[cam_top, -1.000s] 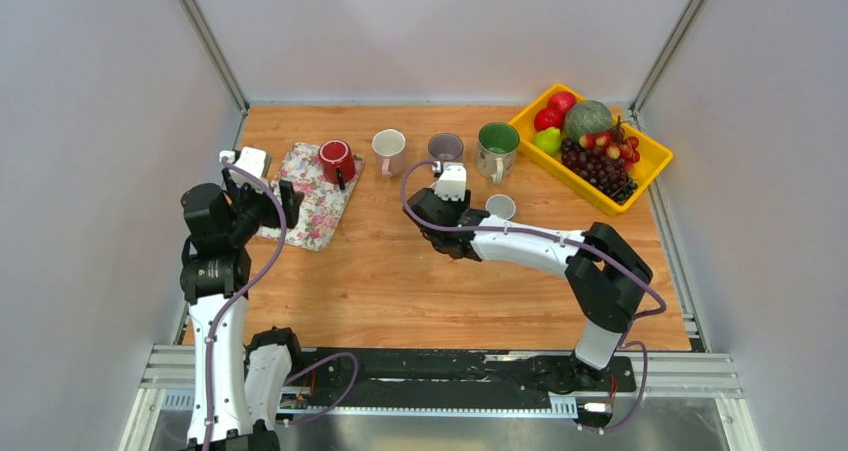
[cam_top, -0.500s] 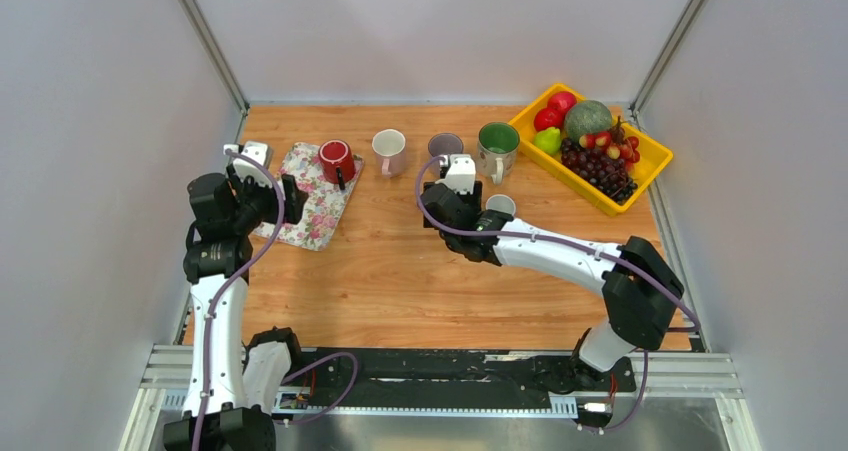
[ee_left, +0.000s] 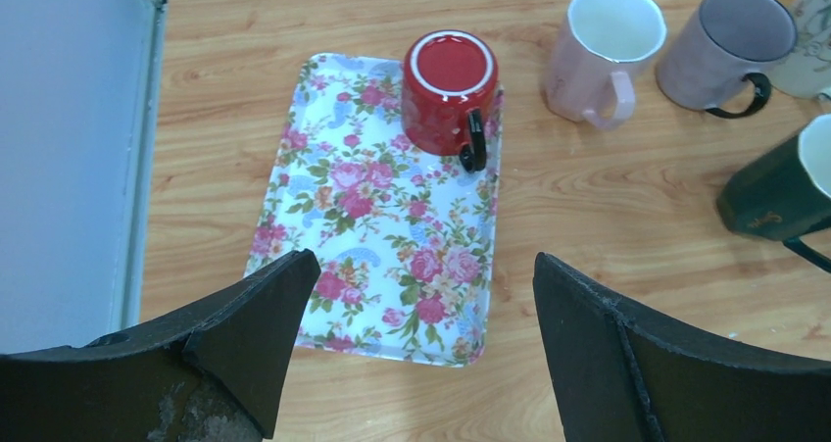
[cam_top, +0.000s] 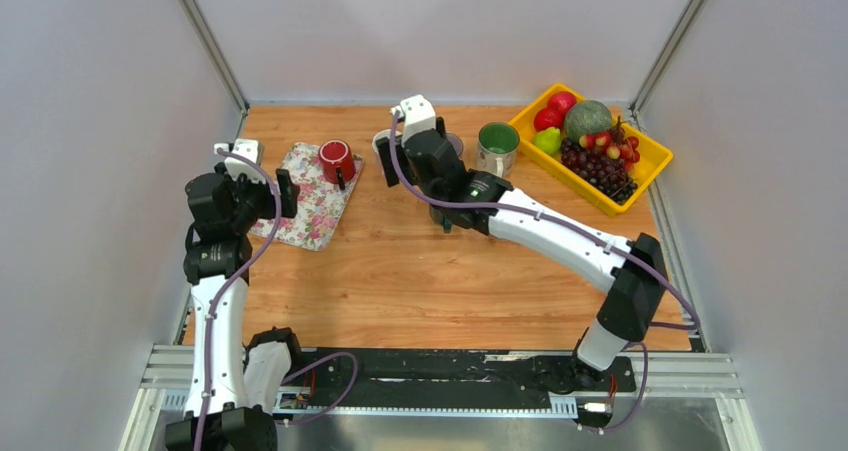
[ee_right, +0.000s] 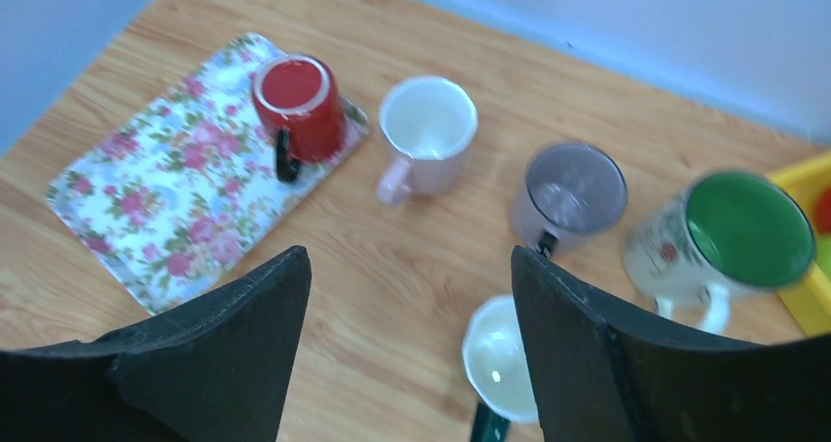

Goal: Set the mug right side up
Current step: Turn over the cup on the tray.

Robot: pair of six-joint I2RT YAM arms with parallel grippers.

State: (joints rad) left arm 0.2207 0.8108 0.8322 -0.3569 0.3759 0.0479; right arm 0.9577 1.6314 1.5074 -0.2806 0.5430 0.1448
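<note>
A red mug (ee_left: 449,89) with a black handle stands upside down, base up, on the far right corner of a floral tray (ee_left: 382,266). My left gripper (ee_left: 426,259) hangs open above the tray's near end, a short way in front of the mug, with nothing between its fingers. High over the middle of the table, my right gripper (ee_right: 410,256) is open and empty. From there the red mug (ee_right: 297,104) lies far off to its left. In the top view the red mug (cam_top: 336,159) sits between the two arms.
Several upright mugs stand right of the tray: a pink one (ee_right: 428,128), a purple one (ee_right: 571,192), a green-lined one (cam_top: 497,143) and a dark green one with a white inside (ee_right: 500,359). A yellow fruit bin (cam_top: 655,156) fills the far right corner.
My right arm has lifted and swung away from the dark green mug toward the far left, its jaws widening. The left gripper has opened a little wider and barely shifted.
</note>
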